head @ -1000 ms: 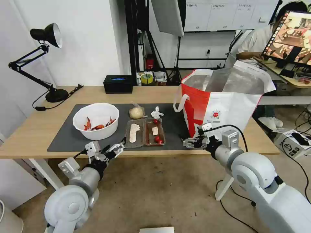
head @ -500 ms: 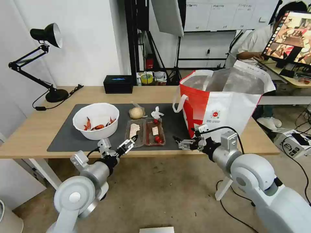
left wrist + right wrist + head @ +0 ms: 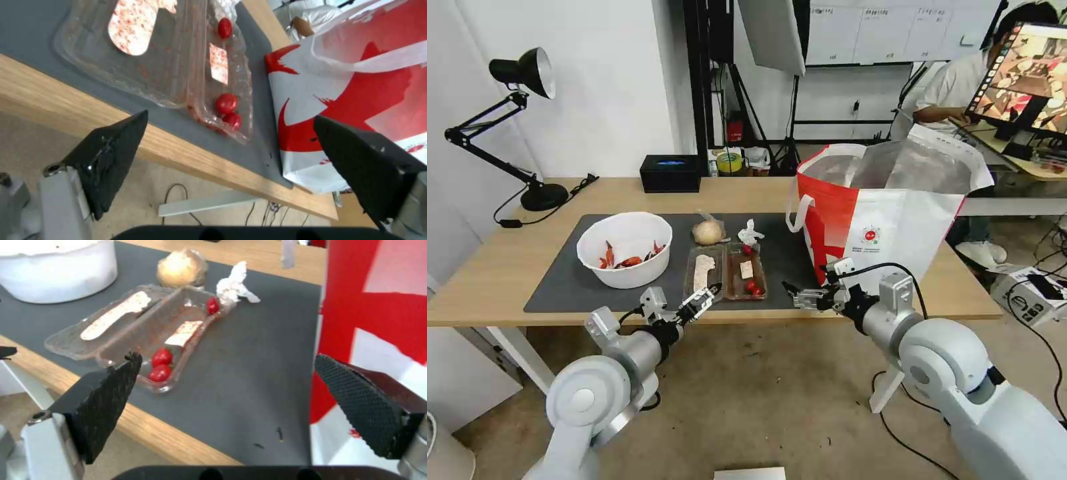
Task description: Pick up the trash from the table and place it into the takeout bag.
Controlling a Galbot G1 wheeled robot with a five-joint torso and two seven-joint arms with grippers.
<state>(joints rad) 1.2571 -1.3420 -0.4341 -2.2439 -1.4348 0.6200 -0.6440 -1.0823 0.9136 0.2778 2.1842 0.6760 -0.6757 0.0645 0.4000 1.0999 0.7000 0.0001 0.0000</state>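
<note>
Left pincer [image 3: 704, 298] wide, right pincer [image 3: 800, 297] wide, both empty; clear plastic hinged tray [image 3: 725, 272] at 12 o'clock: advise gripping near rim level, avoid spilling.

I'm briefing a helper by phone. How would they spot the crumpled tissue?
On the dark grey mat, look between the takeout bag and the wrapped bun. The crumpled white tissue lies at the clear tray's far end, the only white paper wad.

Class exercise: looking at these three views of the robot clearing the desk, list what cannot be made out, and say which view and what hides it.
- Inside of the boxy white-and-red takeout bag: head view, walls hide its bottom.
- Round white bowl: right wrist view, cut by the edge, contents hidden.
- Black rectangular box: head view, top marking too small.
- Clear plastic hinged tray: left wrist view, far end cut off.
</note>
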